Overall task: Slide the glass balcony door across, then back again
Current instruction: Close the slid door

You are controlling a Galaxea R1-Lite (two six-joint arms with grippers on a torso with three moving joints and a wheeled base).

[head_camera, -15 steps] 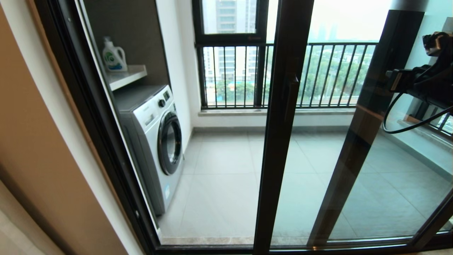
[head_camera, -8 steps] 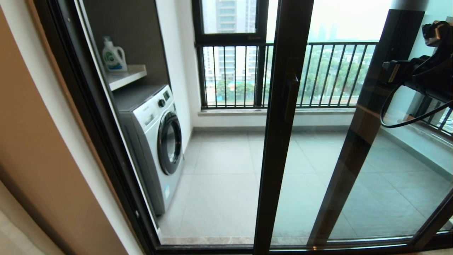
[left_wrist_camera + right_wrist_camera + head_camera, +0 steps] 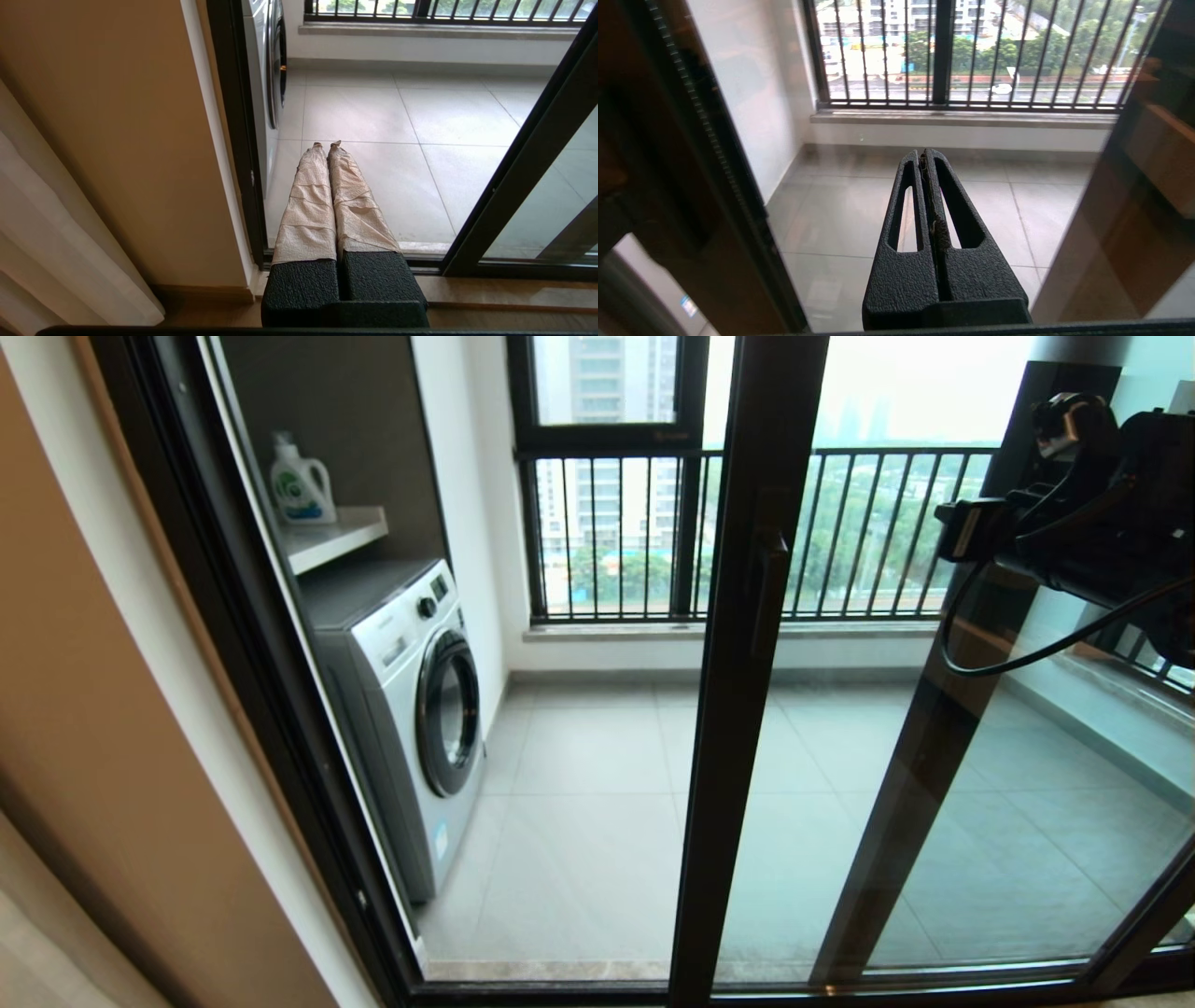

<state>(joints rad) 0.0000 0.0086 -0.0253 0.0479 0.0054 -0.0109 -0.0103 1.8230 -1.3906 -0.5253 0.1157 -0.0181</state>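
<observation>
The glass balcony door (image 3: pixel 747 644) stands with its dark upright at the middle of the head view and its glass running off to the right. A short dark bar handle (image 3: pixel 767 590) sits on that upright. My right arm (image 3: pixel 1083 537) hangs high on the right, in front of the glass and apart from the handle. Seen from its wrist, the right gripper (image 3: pixel 923 153) is shut on nothing and points at the pane, with the door's upright (image 3: pixel 714 196) off to one side. My left gripper (image 3: pixel 327 144), its fingers wrapped in beige tape, is shut and held low over the threshold.
Left of the door the doorway shows a white washing machine (image 3: pixel 411 709), a shelf with a detergent bottle (image 3: pixel 301 485) and the tiled balcony floor (image 3: pixel 588 803). A window with black railing bars (image 3: pixel 840 537) closes the far side. A beige wall (image 3: pixel 84 728) and a curtain (image 3: pixel 56 233) lie to the left.
My right arm has moved left across the glass, closer to the door's upright and handle. The door itself has not shifted.
</observation>
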